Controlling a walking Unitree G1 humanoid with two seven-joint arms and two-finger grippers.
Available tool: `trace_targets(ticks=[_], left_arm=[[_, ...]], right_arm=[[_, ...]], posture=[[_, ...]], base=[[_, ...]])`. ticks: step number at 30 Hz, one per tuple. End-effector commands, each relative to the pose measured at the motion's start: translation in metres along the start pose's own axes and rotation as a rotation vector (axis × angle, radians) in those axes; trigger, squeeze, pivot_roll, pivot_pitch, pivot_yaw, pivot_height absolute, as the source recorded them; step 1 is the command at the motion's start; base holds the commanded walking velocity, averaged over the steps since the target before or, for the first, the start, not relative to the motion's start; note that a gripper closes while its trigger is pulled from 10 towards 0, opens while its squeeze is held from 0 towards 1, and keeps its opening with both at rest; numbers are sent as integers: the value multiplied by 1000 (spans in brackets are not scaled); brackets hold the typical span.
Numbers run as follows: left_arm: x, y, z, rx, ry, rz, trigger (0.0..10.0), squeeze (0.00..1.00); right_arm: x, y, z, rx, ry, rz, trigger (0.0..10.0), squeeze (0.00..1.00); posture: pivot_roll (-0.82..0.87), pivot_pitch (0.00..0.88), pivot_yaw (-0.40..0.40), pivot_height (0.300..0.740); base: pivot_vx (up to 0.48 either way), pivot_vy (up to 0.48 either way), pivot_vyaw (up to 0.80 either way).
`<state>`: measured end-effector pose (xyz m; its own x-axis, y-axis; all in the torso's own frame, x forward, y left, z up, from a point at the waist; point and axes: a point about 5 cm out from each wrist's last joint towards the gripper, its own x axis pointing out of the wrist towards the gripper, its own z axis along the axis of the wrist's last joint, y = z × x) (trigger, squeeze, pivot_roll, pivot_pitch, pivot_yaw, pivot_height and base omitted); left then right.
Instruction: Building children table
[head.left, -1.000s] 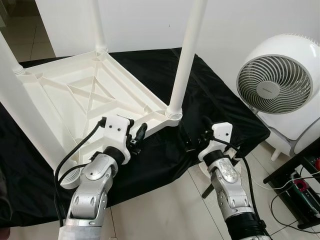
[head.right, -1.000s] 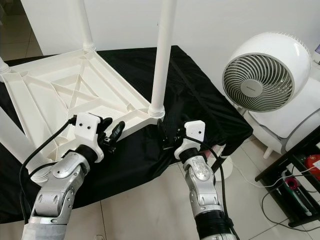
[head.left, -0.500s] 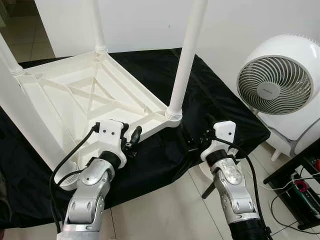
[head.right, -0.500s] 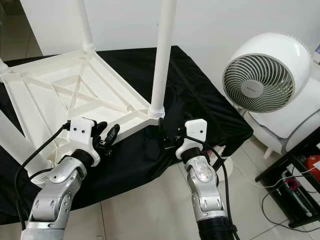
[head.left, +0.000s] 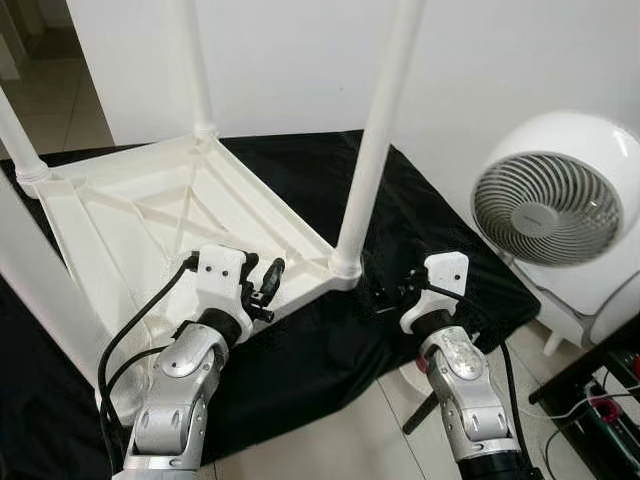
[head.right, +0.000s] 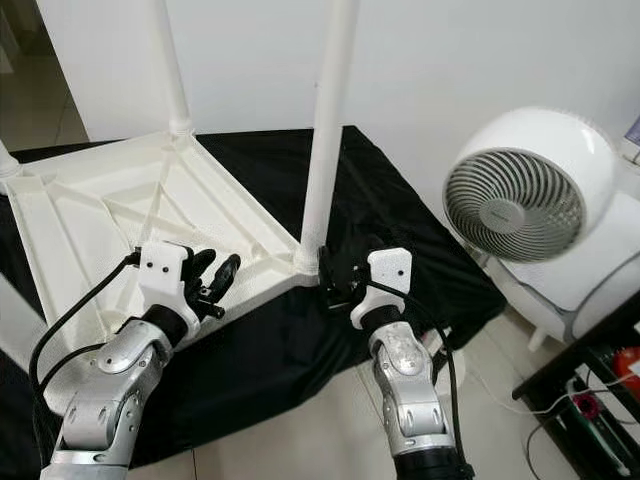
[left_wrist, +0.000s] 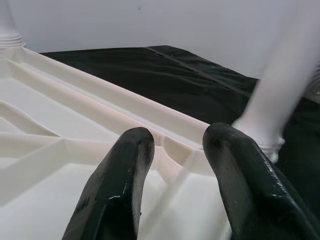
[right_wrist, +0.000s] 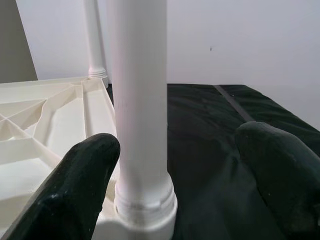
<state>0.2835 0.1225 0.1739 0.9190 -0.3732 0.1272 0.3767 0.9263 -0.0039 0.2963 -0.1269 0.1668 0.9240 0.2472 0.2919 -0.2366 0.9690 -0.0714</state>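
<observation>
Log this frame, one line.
left gripper: open, at tabletop edge | right gripper: open, by near leg | table inverted

Looks like a room in a home: pale floor tiles (head.left: 330, 440) are being shown along the bottom of the frame, a white fan (head.left: 560, 215) at right, a plain white wall (head.left: 300, 60) across the top.

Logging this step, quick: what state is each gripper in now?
Left gripper: open, empty, over the tabletop's edge.
Right gripper: open, fingers just to the right of the near leg, not closed on it.
</observation>
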Motion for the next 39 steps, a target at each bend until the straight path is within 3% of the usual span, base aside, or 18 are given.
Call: trace_targets(ticks=[1, 18, 21, 30, 39], left_arm=[[1, 3, -1, -7, 1, 49, 10000, 0], [-1, 1, -2, -19, 12, 50, 10000, 0], [-2, -3, -6, -11, 43, 13, 10000, 0], [-16, -35, -21, 64, 147, -289, 10000, 0], [-20, -43, -28, 83, 193, -348, 10000, 0]], right_arm=[[-3, -1, -1, -10, 16, -3, 10000, 0], [-6, 1, -2, -11, 35, 21, 10000, 0], [-6, 1, -3, -8, 45, 42, 10000, 0], [9, -21, -8, -38, 101, 157, 10000, 0], [26, -24, -19, -35, 157, 324, 10000, 0]], posture=[[53, 78, -43, 740], [52, 84, -42, 740], [51, 85, -41, 740], [51, 88, -43, 740], [58, 89, -43, 740]], base=[[304, 0, 0], [18, 0, 0], [0, 0, 0], [0, 0, 0], [0, 0, 0]])
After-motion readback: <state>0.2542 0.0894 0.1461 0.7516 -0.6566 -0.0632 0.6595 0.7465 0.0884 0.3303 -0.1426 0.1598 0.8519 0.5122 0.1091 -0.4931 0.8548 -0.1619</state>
